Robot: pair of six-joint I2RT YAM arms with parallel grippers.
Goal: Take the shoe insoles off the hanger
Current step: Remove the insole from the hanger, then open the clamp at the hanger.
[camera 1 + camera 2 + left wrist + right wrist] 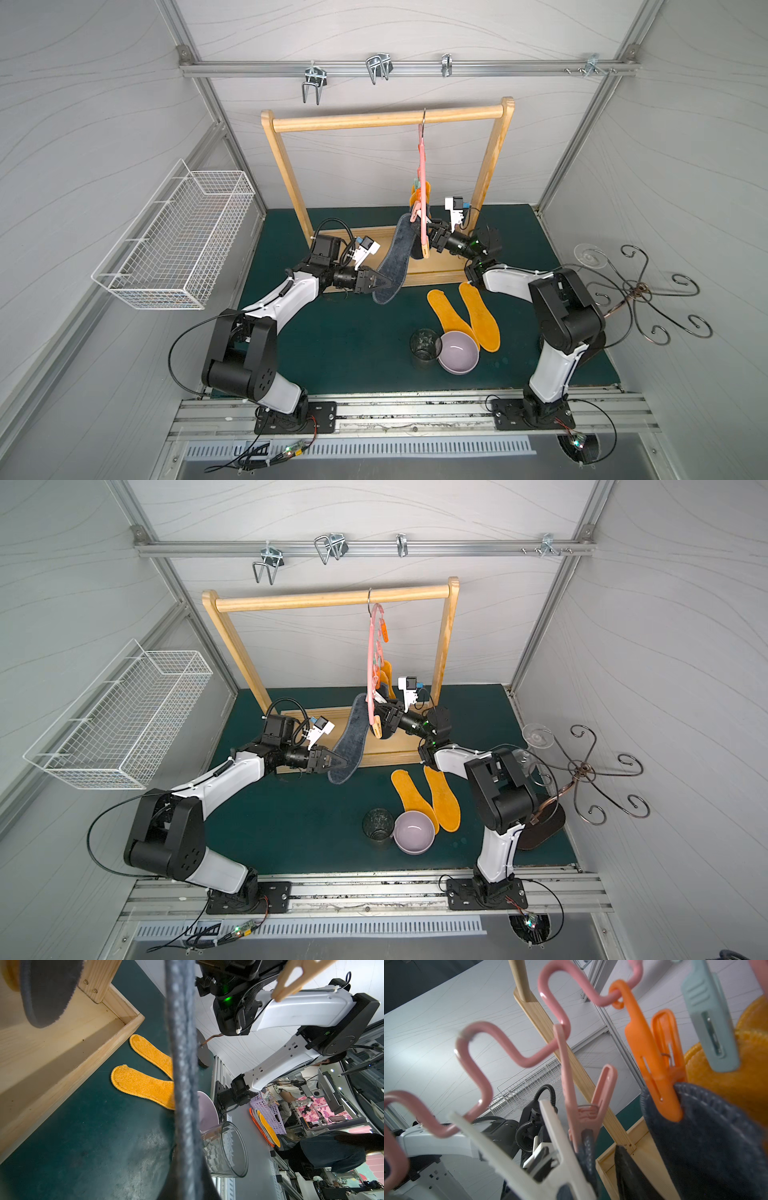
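left gripper is clamped on the lower end of a dark grey insole, drawing it out sideways from the hanger, while the insole's top end sits in the pink clothespin. right gripper is up against the hanger's pins; its jaws are partly open. if you pull before that pin lets go, expect the hanger to swing or slide along the wooden rail and shake the second grey insole loose. two orange insoles lie on the mat below the hanger.
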